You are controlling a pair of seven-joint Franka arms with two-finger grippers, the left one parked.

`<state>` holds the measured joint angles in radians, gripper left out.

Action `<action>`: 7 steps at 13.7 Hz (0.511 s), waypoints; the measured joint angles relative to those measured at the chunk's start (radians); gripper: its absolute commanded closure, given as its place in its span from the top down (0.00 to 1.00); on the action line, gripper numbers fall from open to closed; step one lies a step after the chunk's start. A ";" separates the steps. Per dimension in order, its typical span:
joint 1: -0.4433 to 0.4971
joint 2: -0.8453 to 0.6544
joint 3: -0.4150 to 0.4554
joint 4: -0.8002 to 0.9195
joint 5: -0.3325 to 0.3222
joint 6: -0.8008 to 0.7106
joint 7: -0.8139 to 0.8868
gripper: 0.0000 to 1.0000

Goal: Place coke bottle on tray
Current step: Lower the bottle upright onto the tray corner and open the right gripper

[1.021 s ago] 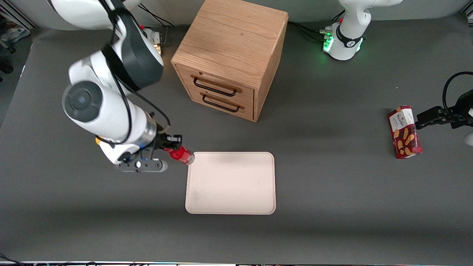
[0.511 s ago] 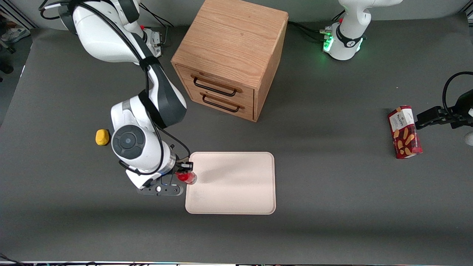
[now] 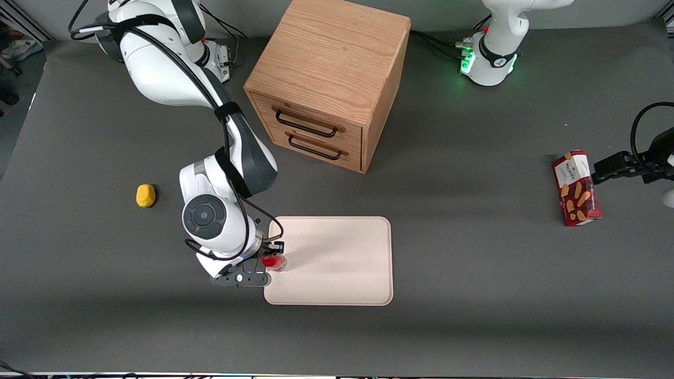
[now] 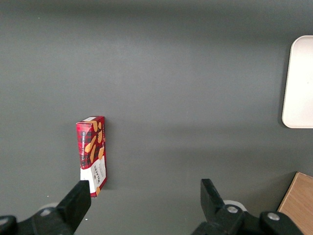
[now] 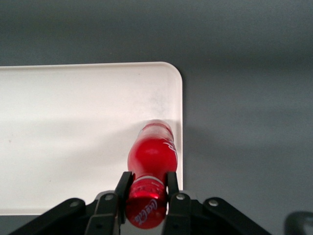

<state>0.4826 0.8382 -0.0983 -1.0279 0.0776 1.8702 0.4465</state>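
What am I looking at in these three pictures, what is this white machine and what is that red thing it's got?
The white machine is a robot arm on a dark grey table. One picture looks down on the table from the front; the other two come from cameras on the arms' wrists.

The working arm's gripper has its jaws closed on the neck of a small slim red coke bottle, held over the edge of a flat cream-pink rectangular tray nearest the working arm's end of the table.

Also on the table: a wooden cabinet with two drawers, farther from the front camera than the tray; a small yellow lump; and a red biscuit box toward the parked arm's end.
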 measured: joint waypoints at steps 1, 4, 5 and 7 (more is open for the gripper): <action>0.002 0.002 0.000 -0.001 0.000 0.002 0.001 0.00; 0.002 0.008 0.001 -0.006 0.000 0.005 0.004 0.00; 0.003 0.010 0.002 -0.007 0.000 0.006 0.004 0.00; 0.005 0.017 0.002 -0.007 0.000 0.008 0.004 0.00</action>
<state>0.4874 0.8548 -0.0958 -1.0345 0.0777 1.8779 0.4510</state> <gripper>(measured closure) 0.670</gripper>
